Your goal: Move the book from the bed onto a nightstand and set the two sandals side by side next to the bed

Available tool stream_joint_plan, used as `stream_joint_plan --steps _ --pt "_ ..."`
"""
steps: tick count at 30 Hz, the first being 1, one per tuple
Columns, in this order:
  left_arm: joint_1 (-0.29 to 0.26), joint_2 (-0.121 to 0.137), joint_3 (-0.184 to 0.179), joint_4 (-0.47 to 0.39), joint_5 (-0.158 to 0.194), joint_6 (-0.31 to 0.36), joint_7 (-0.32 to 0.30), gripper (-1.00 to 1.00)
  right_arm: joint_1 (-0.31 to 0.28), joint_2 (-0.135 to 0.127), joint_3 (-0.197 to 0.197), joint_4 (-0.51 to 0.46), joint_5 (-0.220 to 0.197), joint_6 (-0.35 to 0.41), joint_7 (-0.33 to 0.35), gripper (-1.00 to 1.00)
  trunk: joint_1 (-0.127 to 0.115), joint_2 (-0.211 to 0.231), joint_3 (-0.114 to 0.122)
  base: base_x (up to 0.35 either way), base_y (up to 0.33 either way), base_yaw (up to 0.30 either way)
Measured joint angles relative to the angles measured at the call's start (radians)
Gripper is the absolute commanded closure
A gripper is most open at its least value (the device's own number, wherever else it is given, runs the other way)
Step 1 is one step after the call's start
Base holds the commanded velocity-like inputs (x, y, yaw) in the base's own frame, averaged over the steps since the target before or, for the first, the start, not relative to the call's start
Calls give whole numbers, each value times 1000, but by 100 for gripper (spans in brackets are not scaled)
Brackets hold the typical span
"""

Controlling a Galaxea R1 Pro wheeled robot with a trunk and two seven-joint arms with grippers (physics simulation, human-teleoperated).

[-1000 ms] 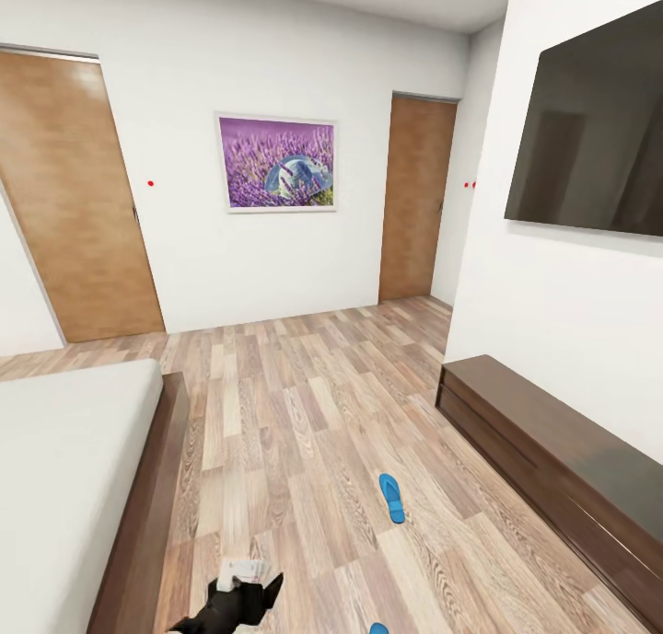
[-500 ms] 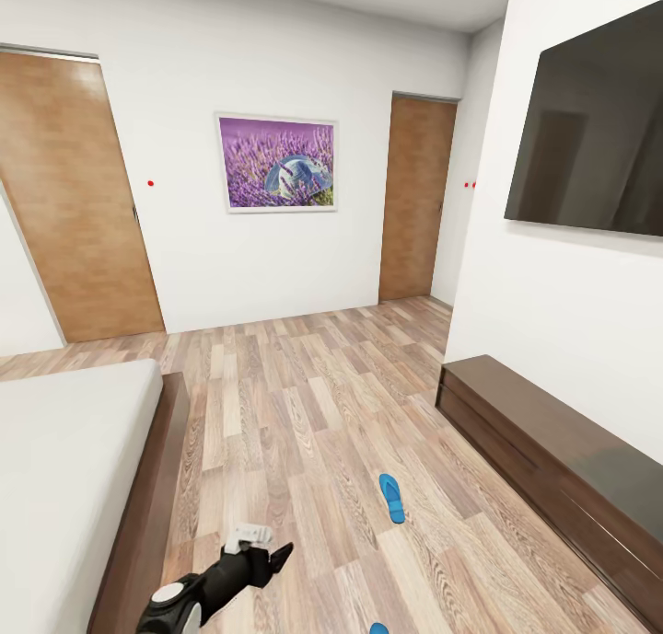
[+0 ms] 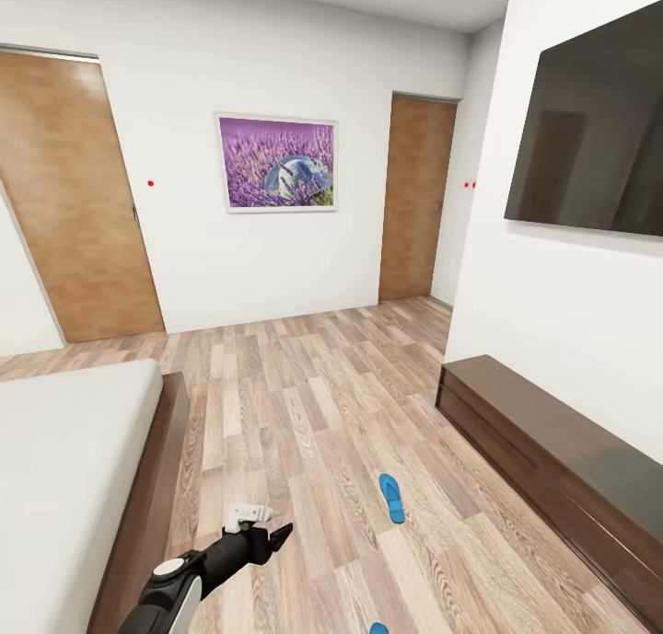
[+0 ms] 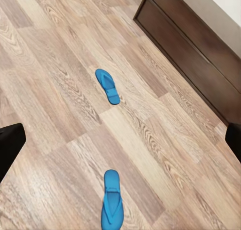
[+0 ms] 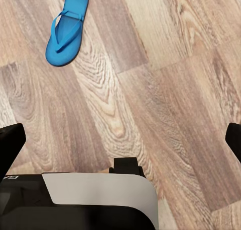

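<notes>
Two bright blue sandals lie apart on the wood floor. One sandal is out in the room's middle and only the tip of the other sandal reaches into the head view's lower edge. My left gripper hovers open over the floor between the bed and the sandals. Its wrist view looks down on the farther sandal and the nearer sandal, with nothing between the fingers. The right gripper is open above bare floor, with one sandal ahead of it. The book and the nightstands are out of view.
A long low dark-wood cabinet runs along the right wall under a black screen. Two wooden doors and a purple picture are on the far wall. My own base appears under the right wrist.
My left arm has stretched forward, so its gripper sits higher and slightly further right in the head view. The sandals have not moved.
</notes>
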State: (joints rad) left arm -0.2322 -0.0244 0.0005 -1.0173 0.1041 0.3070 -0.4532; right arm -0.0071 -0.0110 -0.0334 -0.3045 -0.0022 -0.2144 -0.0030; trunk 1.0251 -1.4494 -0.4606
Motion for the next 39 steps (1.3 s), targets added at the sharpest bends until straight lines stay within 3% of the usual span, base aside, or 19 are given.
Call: stream_joint_plan --steps 13,22,27,29,30,33,39 --pt "0 0 1 1 1 0 -1 -100 -1 -5 -2 -23 0 8 1 -100 0 0 0 0 0 0" --pt "0 -1 -2 1 1 -1 0 -100 -2 -3 -5 -197 3 68 -1 -100 0 0 0 0 0 0" --pt "0 -1 -3 1 0 -1 0 -100 -3 -2 -6 -332 2 214 -1 -100 0 0 0 0 0 0" --pt "0 -1 -4 1 0 -1 0 -100 -5 -2 -6 -388 2 334 -1 -100 0 0 0 0 0 0" --pt "0 -2 -4 1 1 -2 1 -100 -8 -1 -6 -435 1 474 0 -100 0 0 0 0 0 0" --pt "0 -2 -5 1 0 -2 1 -100 -35 3 -6 -469 1 560 -1 -100 0 0 0 0 0 0" --pt "-1 -2 -5 1 0 -2 2 -100 -162 23 0 -485 0 614 -1 -100 0 0 0 0 0 0"
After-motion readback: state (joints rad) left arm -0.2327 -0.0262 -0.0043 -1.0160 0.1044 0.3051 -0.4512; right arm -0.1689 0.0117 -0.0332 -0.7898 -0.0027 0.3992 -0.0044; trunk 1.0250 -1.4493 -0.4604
